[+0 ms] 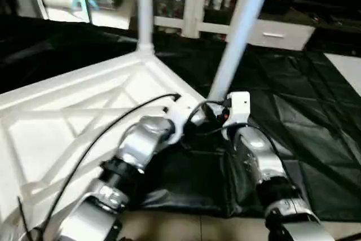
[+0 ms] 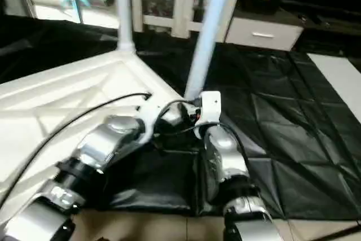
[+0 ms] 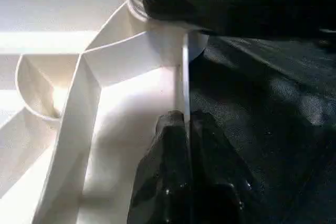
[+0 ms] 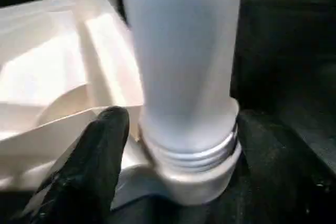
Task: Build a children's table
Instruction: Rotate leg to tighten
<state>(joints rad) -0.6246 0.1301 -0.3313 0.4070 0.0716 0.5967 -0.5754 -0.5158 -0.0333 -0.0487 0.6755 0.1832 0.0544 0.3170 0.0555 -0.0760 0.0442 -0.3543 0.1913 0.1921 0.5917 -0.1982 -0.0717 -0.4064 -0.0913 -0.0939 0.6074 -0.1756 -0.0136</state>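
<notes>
- Because the tabletop [image 1: 73, 122] lies upside down on the black sheet [image 1: 293, 122], its thin side wall stands up as an edge, and the left gripper [image 3: 185, 121] has its two black fingers pressed together on that wall near the corner, pinching it; I judge this steadies the top while a leg goes in.
- Just past that pinch, the right gripper [image 4: 105, 145] is at the base of the near leg [image 1: 240, 32]; one glossy black finger [image 4: 100, 150] lies against the corner socket [image 4: 194, 182] beside the leg's threaded end, and its fingers are partly spread and opening.
- That leg's ridged thread rings sit just above the socket's rim, so it looks partly seated and, I would guess, not yet turned fully home; it also leans a little from upright.
- Further back, a second leg [image 1: 145, 9] already stands straight in the far corner socket.
- Materials are plain: smooth white moulded plastic, tapered round tubes for legs, and crossing ribs stiffening the underside with curved walls around each socket.
- Underneath, the black sheet is creased and shiny, spread over the floor, with white cabinets [image 1: 197, 4] beyond.
</notes>
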